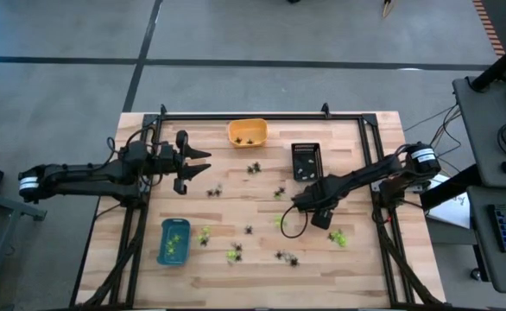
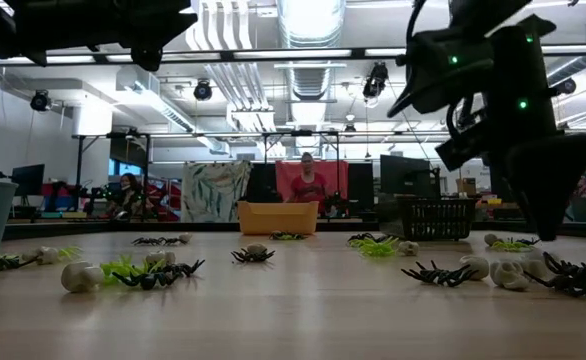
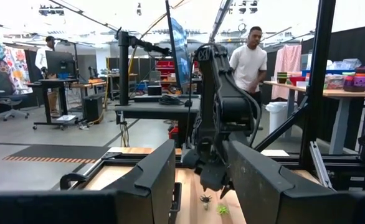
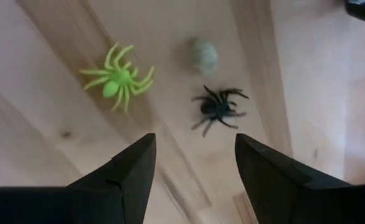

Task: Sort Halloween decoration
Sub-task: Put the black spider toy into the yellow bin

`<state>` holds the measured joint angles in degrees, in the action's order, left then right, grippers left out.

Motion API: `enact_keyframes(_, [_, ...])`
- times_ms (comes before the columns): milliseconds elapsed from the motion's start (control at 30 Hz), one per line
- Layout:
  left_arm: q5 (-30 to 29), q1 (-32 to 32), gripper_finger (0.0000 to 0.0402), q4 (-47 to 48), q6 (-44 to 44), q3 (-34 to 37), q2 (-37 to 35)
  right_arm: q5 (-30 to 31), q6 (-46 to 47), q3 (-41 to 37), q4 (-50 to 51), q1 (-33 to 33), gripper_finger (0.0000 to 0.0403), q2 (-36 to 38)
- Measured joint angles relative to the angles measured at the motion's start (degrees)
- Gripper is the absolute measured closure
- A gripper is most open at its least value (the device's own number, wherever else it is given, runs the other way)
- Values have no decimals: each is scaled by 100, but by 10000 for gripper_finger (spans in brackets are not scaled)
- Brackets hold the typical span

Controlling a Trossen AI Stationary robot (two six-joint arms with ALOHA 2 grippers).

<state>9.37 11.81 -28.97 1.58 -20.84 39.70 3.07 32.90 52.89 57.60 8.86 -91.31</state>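
Right wrist view: right hand (image 4: pixel 195 165) open, empty, above pale wood-grain bench (image 4: pixel 45 112). Just ahead of its fingertips: spiky black spider (image 4: pixel 217 109), lime-green spider (image 4: pixel 118 79), smooth whitish lump (image 4: pixel 203 56).

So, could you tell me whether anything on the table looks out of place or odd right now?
Nothing looks damaged or spilled. The trinkets lie scattered loose over the table, as expected mid-sort. The blue tray, orange tray and black tray sit flat. The right gripper hangs open above a black spider.

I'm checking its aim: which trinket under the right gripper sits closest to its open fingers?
The black spider, just ahead of the right gripper; the lime-green spider and whitish piece lie farther off.
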Motion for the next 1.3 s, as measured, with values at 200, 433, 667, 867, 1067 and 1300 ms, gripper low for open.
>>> enact_keyframes(200, [-2, 0, 269, -16, 0, 0, 2, -1, 92, -308, -477, 1, 219, 32])
enact_keyframes(433, [-4, 0, 269, -20, 52, 0, 14, 105, 93, -383, -644, 7, 262, 33])
enact_keyframes(667, [-19, 0, 269, -17, 77, 0, 20, 163, 66, -383, -711, 11, 339, 17])
enact_keyframes(867, [-186, 2, 269, -26, 186, 0, 42, 170, -80, -396, -638, 2, 392, 110])
enact_keyframes(1067, [-197, 2, 269, -16, 199, 0, 74, 222, 10, -409, -497, -9, 394, 504])
enact_keyframes(1300, [-197, 2, 269, -112, 197, -2, 63, 175, 71, -407, -435, -2, 394, 1261])
